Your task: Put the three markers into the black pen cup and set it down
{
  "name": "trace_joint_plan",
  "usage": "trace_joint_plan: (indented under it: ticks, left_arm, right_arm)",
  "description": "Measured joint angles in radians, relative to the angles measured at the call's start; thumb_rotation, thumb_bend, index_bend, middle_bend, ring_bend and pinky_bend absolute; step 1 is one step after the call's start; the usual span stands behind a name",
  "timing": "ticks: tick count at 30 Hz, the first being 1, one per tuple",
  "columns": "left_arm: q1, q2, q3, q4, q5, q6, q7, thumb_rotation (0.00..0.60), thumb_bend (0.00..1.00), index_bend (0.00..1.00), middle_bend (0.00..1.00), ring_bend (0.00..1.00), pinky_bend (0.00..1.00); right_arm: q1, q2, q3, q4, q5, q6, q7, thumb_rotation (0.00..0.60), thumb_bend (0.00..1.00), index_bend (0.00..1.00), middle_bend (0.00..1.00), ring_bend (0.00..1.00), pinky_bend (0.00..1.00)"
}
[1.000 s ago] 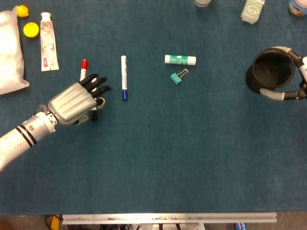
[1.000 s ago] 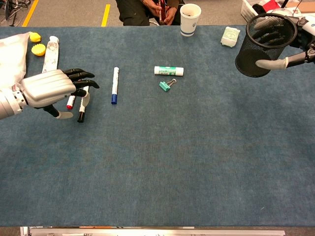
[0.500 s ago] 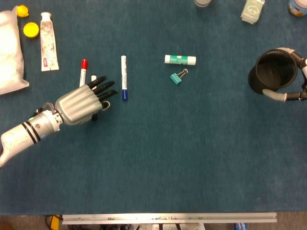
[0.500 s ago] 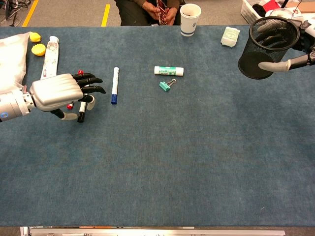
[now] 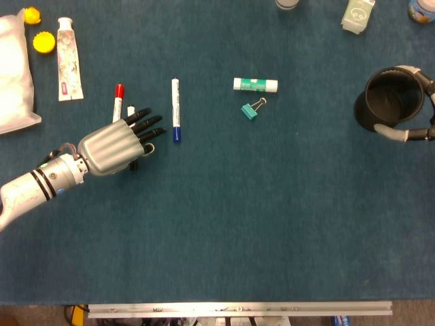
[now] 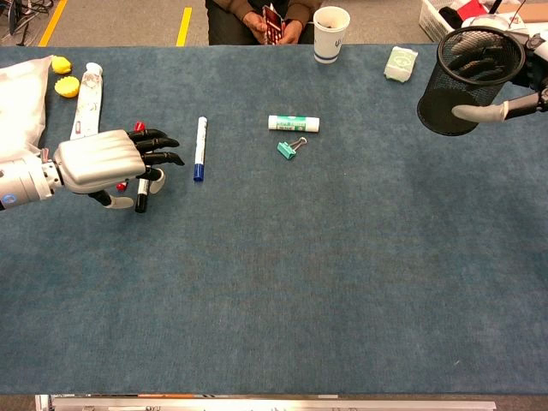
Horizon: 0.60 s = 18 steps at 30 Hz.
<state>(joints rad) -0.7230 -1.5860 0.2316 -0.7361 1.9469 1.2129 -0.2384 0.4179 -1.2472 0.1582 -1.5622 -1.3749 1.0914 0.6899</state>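
Observation:
Three markers lie on the blue table at the left. The blue-capped marker lies in the open. The red-capped marker point(image 5: 117, 99) and the black-capped marker point(image 6: 142, 196) are partly hidden under my left hand point(image 5: 115, 145). That hand hovers palm down over them, fingers spread toward the blue marker point(image 6: 199, 147), and holds nothing. At the far right my right hand point(image 5: 402, 134) holds the black mesh pen cup point(image 5: 388, 100), thumb on the near side and fingers on the far side. In the chest view the black pen cup point(image 6: 469, 80) looks lifted and empty.
A green glue stick point(image 5: 255, 84) and a teal binder clip point(image 5: 251, 110) lie mid-table. A toothpaste tube point(image 5: 69, 58), yellow caps point(image 5: 43, 42) and a white bag point(image 5: 13, 75) sit at the far left. A paper cup point(image 6: 330, 34) and white packet point(image 6: 400, 63) stand at the back edge.
My left hand has lowered slightly, still covering part of the black-capped marker. The right hand has carried the pen cup slightly further right.

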Motion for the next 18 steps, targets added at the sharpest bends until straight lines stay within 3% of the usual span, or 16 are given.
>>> trace_joint_plan:
  ticks: [18]
  left_arm:
    - [-0.019, -0.016, 0.025, 0.016, -0.011, -0.01, 0.002, 0.6, 0.23, 0.47, 0.14, 0.02, 0.09]
  right_arm:
    - [-0.005, 0.001, 0.01, 0.004, 0.007, -0.001, 0.006, 0.6, 0.17, 0.35, 0.35, 0.28, 0.29]
